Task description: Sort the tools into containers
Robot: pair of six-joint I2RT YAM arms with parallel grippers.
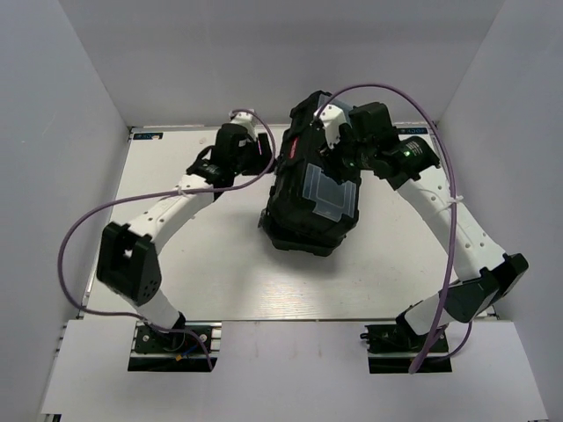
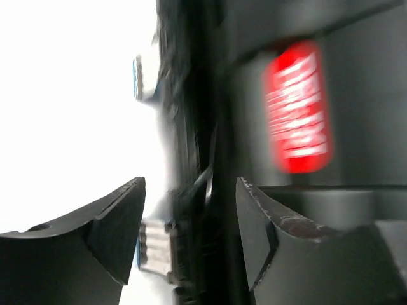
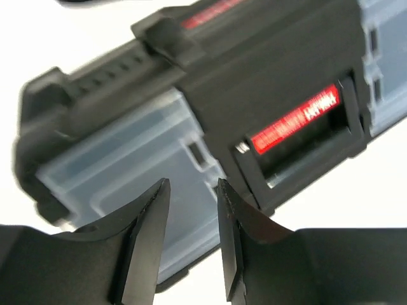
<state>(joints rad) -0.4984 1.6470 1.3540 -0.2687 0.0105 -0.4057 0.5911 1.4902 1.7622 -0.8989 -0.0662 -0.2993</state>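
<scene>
The black toolbox (image 1: pixel 303 224) stands partly open in the middle of the table, a clear organiser lid (image 1: pixel 328 195) on top. No tools are in view. My left gripper (image 1: pixel 265 156) is at the box's left side. In the left wrist view, the left gripper (image 2: pixel 189 187) is open, with the box's blurred dark edge (image 2: pixel 194 127) running between its fingers and the red mark (image 2: pixel 297 108) beyond. My right gripper (image 1: pixel 345 145) hangs over the middle of the box's lid. In the right wrist view, the right gripper (image 3: pixel 193 185) is open and empty above the clear lid (image 3: pixel 121 159), beside the red-marked handle (image 3: pixel 292 121).
White walls close in the table on the left, right and back. A purple cable (image 1: pixel 444 158) loops from each arm over the table. A silver latch (image 2: pixel 154 244) shows on the toolbox's side in the left wrist view.
</scene>
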